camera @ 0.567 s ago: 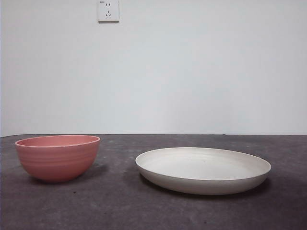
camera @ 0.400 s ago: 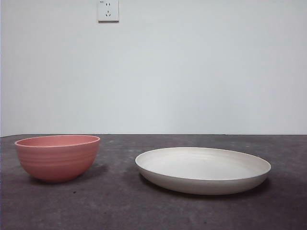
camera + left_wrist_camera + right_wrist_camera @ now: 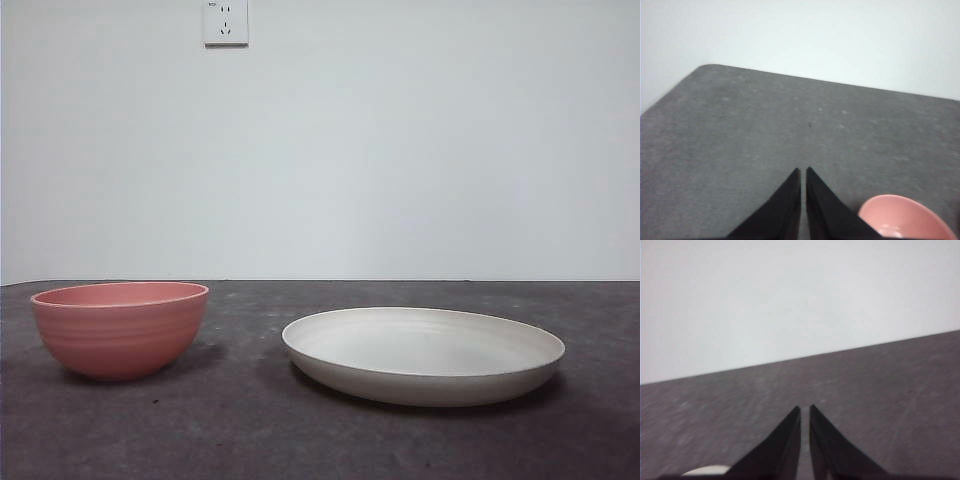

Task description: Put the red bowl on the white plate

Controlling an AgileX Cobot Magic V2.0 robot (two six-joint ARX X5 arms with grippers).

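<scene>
Red bowl [image 3: 121, 329]: upright on the dark grey surface [image 3: 240, 430], at the left of the front view, empty, well apart from the plate.
White plate [image 3: 424, 354]: flat on the surface, to the right of the bowl, nothing on it.
Left tool [image 3: 801, 172]: jaws closed to a thin slit, empty, above the surface with the bowl's rim near it.
Right tool [image 3: 805, 410]: jaws nearly together, empty, over bare surface.
Wall socket [image 3: 226, 21]: high on the white wall behind.
</scene>
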